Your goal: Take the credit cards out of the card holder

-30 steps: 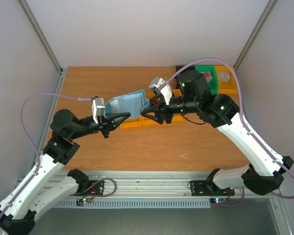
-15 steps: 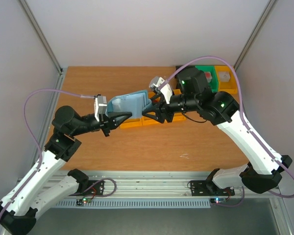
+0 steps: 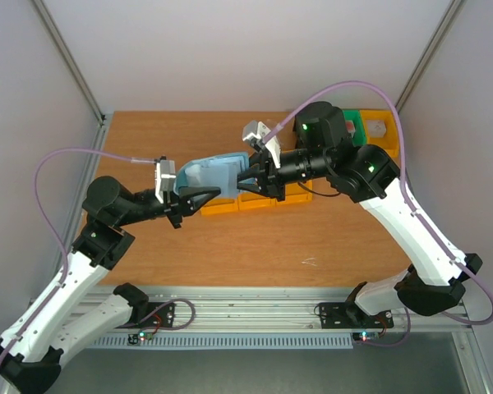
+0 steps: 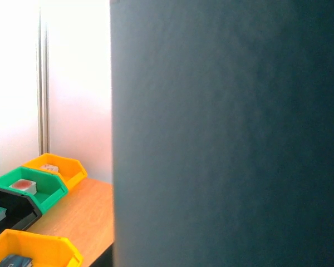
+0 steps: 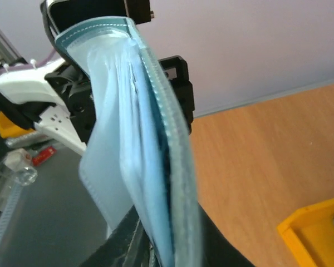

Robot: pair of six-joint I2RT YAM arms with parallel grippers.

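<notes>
Wallet [image 3: 218, 174] – pale blue, stitched rim, cloudy sleeves fanned – hangs aloft; left tool [image 3: 204, 197] grips its 9 o'clock end, right tool [image 3: 245, 180] its 3 o'clock.

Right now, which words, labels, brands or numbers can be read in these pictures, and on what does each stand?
None can be read.
The card holder shows no print.
A small red patch in the right wrist view is too blurred to read.
</notes>
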